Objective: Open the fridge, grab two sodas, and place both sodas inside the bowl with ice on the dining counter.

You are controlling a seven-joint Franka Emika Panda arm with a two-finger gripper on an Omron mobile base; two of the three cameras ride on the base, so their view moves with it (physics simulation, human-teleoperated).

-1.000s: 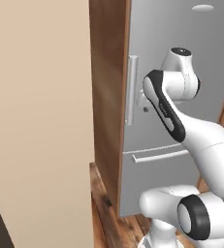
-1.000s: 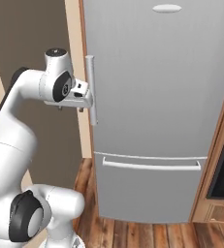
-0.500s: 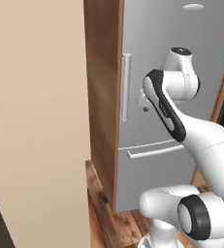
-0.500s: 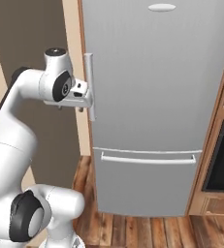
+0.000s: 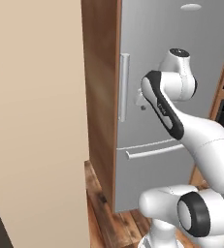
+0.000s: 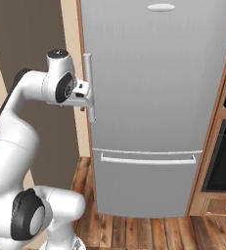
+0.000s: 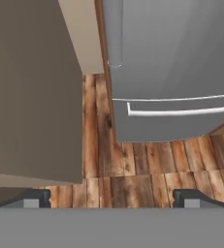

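End effector (image 6: 88, 94) spread wide beside the closed fridge's (image 6: 153, 73) vertical handle (image 6: 89, 85)

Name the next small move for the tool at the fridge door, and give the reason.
Probably bring the tool around the vertical bar handle and close on it. The fridge door is shut. The jaws stand wide apart in the hand view, holding nothing. In the right base view the hand sits right beside the handle, so a short reach seems enough before pulling.
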